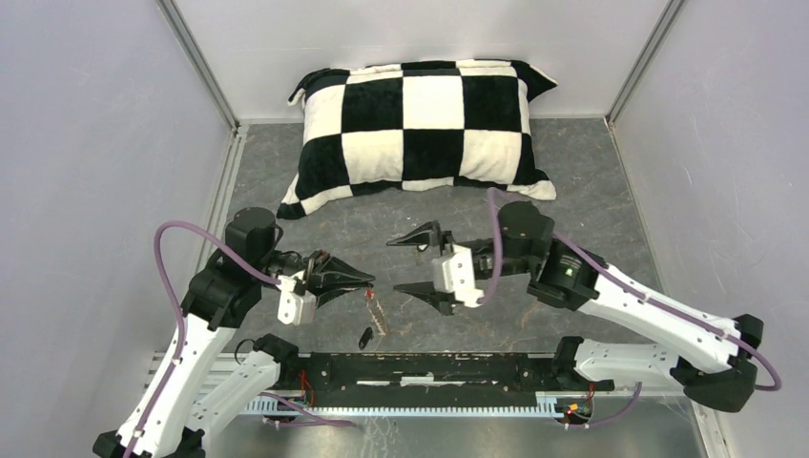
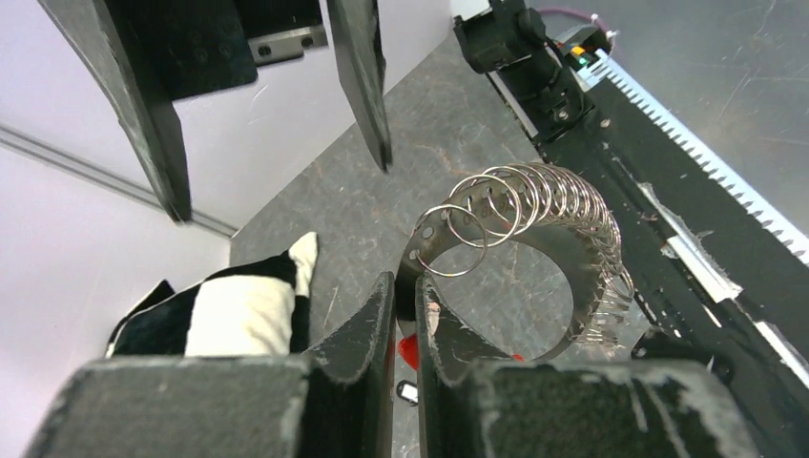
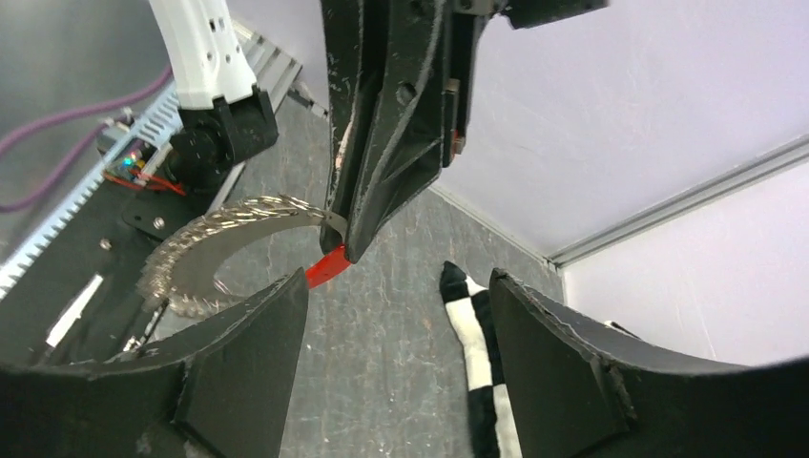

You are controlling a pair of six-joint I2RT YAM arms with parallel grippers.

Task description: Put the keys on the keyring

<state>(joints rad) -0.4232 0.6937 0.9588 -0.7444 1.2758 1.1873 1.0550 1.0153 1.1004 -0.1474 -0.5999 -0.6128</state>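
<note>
A grey, marbled table (image 1: 591, 181) sits inside pale walls, with a black-and-white checked pillow (image 1: 425, 124) lying against its far edge.

Near the middle of the near edge, the left gripper (image 1: 367, 282) has its fingers pressed together on the keyring (image 1: 378, 311). It pinches the ring right by the red sleeve (image 3: 329, 267), so the coiled loop hangs off the fingertips above the table. The right gripper (image 1: 393, 265) faces it from just beside, jaws spread wide and holding nothing.

One small dark thing that looks like a key (image 1: 365, 336) hangs from the far end of the ring, above the table, close to the near edge. I cannot find the second key in any view.

My reading is that this is the threading step. One arm steadies the ring while the other is free to take hold of it. The next move would call for the right gripper to stay up at the ring's height and close on the ring itself. That is fine work against a springy, dangling ring.

No brand, label or writing can be read anywhere.
</note>
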